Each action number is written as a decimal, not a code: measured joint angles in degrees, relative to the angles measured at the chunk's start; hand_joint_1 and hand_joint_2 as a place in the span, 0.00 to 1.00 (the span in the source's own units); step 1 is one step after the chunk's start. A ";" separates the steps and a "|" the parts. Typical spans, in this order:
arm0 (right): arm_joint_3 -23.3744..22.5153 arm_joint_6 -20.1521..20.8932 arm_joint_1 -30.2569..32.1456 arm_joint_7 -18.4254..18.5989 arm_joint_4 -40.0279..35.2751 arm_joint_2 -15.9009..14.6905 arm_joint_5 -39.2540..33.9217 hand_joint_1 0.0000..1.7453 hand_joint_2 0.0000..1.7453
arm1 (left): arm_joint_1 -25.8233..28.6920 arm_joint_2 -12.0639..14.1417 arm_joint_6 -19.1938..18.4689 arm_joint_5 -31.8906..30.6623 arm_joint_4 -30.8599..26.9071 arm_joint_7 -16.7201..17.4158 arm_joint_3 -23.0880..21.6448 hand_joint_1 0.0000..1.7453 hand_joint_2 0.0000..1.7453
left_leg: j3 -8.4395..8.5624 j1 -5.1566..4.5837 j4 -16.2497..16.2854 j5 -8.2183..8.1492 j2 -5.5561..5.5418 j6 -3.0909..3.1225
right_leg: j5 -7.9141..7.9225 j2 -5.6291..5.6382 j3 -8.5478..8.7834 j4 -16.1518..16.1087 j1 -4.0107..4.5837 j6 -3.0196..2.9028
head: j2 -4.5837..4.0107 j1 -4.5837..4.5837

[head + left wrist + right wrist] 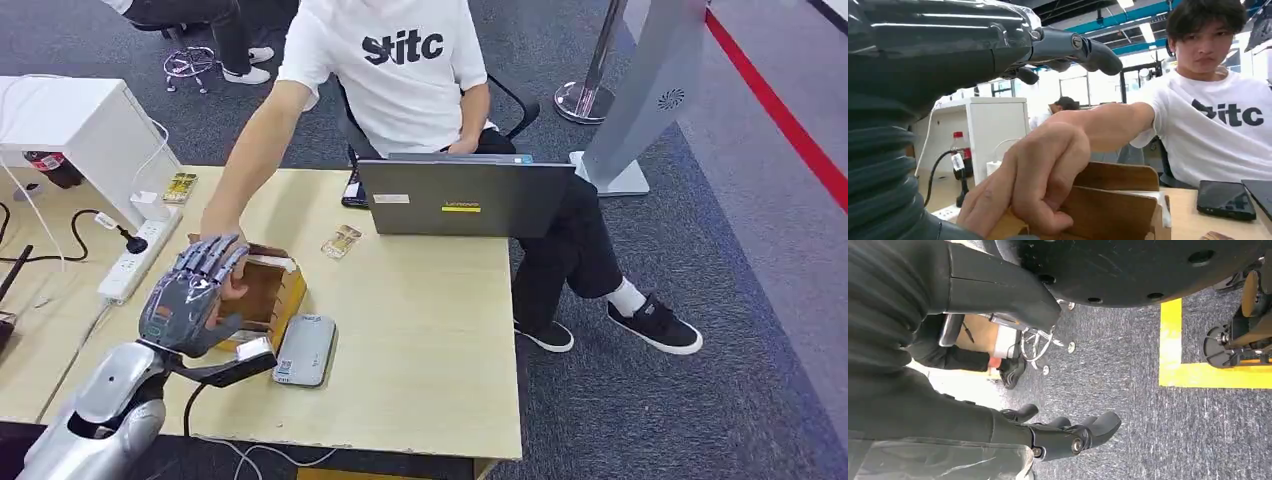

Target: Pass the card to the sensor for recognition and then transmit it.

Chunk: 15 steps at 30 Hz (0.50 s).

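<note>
Left hand (192, 290) open over person's hand (232, 285)

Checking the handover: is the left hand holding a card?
Cannot tell. The left hand hovers spread over the cardboard box; the person's hand blocks the view beneath.

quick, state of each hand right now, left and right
Left hand: open, fingers spread above the box, holding nothing.
Right hand: open, hanging over the floor, holding nothing.

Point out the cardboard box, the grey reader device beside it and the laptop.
cardboard box (285, 288), head view, on its front wall.
grey reader device (306, 347), head view, middle of its top face.
laptop (465, 200), head view, back of its lid.
</note>
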 joint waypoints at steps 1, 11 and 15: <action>0.00 0.00 0.00 0.00 0.00 0.00 -0.02 0.00 1.00 | 0.20 -0.07 0.48 0.24 -0.31 -0.70 -0.15 0.00 1.00 | 0.00 0.00 0.00 0.00 0.00 0.00 | 0.00 0.00 0.00 0.00 0.00 0.00 | 0.00 0.00; 0.07 -0.04 -0.01 0.00 0.09 0.00 -0.33 0.00 1.00 | 1.66 -3.15 5.55 3.32 -3.87 -4.63 -1.86 0.00 1.00 | 0.00 0.00 0.00 0.00 0.00 0.00 | 0.00 -0.01 0.00 -0.01 0.00 0.00 | 0.00 0.00; 0.07 -0.04 -0.01 0.00 0.13 0.00 -0.33 0.00 1.00 | 1.70 -3.65 5.57 3.36 -4.30 -4.63 -2.10 0.00 1.00 | 0.01 0.00 0.00 0.00 -0.01 0.00 | 0.00 -0.01 0.00 0.00 0.00 0.00 | 0.00 0.00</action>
